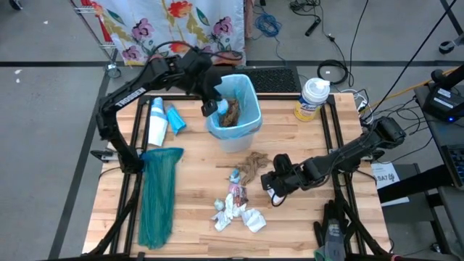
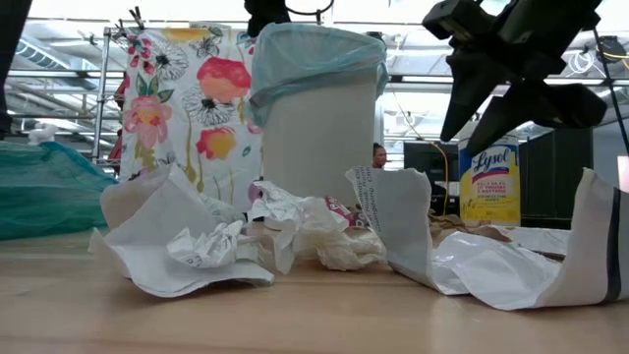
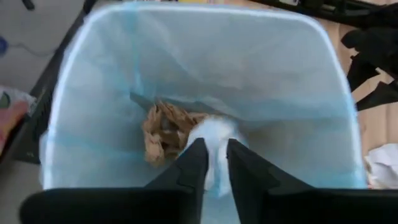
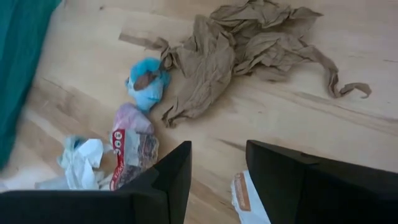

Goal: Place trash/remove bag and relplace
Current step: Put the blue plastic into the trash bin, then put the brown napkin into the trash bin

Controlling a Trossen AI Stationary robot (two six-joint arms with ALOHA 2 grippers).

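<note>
Left tool (image 3: 213, 163), fingers slightly parted and letting go of a white piece of trash, we are hovering over the bag (image 1: 249, 116) lining the bin, brown paper (image 3: 163, 129) inside, while our open right tool (image 4: 217, 180) is hanging above the trash (image 4: 242, 46) on the worktop (image 1: 196, 190).

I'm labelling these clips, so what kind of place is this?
Probably a robotics lab or workshop: a wooden table inside a black frame, cables loose on the grey floor, and a floral cloth hung on a rack behind.

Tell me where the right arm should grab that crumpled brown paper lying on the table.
Grip the brown paper at its bunched middle, coming straight down from above: it lies flat and spread, with thin trailing strips that would slip. The right tool hangs open beside it.
</note>
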